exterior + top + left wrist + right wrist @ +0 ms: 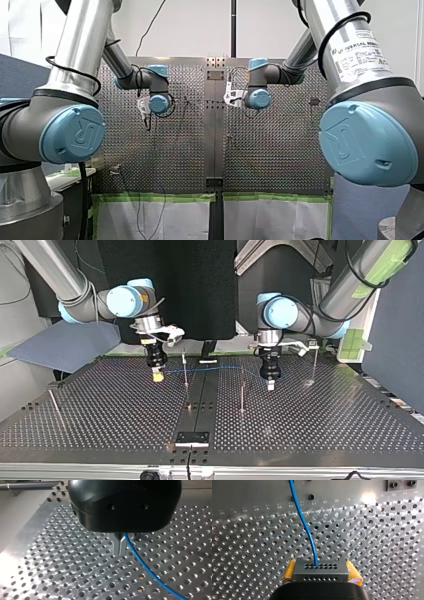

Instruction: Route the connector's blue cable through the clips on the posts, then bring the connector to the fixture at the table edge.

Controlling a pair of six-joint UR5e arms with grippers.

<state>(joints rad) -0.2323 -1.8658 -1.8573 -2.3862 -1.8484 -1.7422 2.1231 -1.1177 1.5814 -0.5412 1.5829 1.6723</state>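
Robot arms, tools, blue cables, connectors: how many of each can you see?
Robot arms: 2 (my left arm, my right arm)
Tools: 2 (left tool, right tool)
Blue cable: 1
Connector: 1
Total: 6

i see white wall (200, 25) beyond perforated steel table (280, 150), black pole (233, 27) upright before it. green tape (160, 197) along table's lower edge in front view, white sheet (150, 220) under it. top view: black panel (170, 285) behind, dark blue partition (395, 330) at right, grey-blue sheet (65, 345) at left. bright glare (10, 565) on table, left wrist view.
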